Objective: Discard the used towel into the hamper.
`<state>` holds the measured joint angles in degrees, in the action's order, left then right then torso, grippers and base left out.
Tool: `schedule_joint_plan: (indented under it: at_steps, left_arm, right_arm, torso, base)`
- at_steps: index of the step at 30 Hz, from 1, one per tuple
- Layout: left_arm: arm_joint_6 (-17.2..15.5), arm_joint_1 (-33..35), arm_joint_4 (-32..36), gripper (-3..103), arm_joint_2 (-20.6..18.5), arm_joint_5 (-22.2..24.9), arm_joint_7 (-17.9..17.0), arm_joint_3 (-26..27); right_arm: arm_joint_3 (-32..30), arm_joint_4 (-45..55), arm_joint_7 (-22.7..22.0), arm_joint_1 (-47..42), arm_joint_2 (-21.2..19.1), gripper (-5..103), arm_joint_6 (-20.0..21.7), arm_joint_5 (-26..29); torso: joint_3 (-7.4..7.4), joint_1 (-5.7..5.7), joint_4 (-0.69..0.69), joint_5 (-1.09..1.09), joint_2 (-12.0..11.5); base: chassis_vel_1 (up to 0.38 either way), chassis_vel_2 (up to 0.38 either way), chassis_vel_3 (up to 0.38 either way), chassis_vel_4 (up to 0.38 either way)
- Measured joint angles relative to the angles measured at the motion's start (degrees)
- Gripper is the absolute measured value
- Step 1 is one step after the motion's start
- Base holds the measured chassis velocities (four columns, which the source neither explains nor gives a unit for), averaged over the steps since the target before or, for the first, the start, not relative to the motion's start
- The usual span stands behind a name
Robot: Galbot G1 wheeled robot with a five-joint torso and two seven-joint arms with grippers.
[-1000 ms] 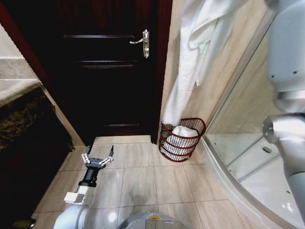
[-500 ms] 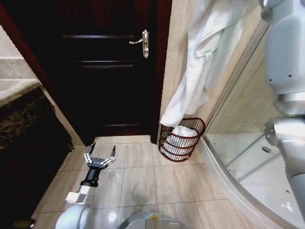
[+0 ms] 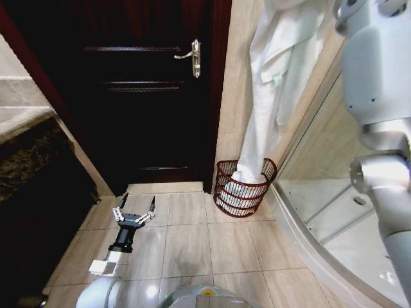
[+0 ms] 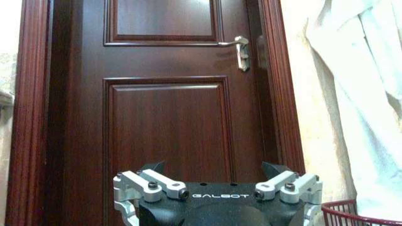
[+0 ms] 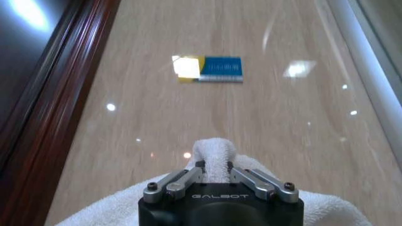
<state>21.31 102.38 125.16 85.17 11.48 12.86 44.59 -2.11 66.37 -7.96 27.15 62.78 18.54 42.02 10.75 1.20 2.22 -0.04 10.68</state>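
While the raised right arm holds it up beside the dark door (image 3: 148, 90), a long white towel (image 3: 266, 115) hangs straight down the tiled wall, its lower end inside the hamper (image 3: 244, 186) right of the door. It looks soft, limp and light, best pinched at a bunched fold. The right gripper (image 5: 215, 181) is clamped on such a fold. The left gripper (image 3: 133, 210), fingers spread, hovers low before the door.

One white towel (image 3: 266, 109) is hanging down, and one wire hamper (image 3: 244, 186) is standing on the floor. One dark door (image 3: 144, 90) is showing one handle (image 3: 191, 56). Two grippers are showing: the left gripper (image 3: 133, 209) and the right gripper (image 5: 213, 175).
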Motion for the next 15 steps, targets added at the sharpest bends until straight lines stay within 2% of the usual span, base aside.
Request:
schedule_joint_plan:
  at_steps: [4, 15]
  left_arm:
    - [0.3, 0.3, 0.0, 100, 0.1, 0.0, 0.2, 0.3]
    - [0.2, 0.2, 0.2, 100, 0.4, -1.3, 0.1, -0.5]
  right_arm:
    - [-0.5, 4.6, -1.0, -6.2, -2.0, 8, 0.5, 0.3]
    - [-2.2, 10.0, -2.4, -15.7, -4.1, 8, 0.4, 1.2]
  torso:
    - [-0.77, -0.26, 0.0, 0.07, -1.1]
    - [-2.6, -0.98, 0.0, 0.04, -3.6]
  base:
    - [0.0, 0.0, 0.0, 0.0]
    - [0.0, 0.0, 0.0, 0.0]
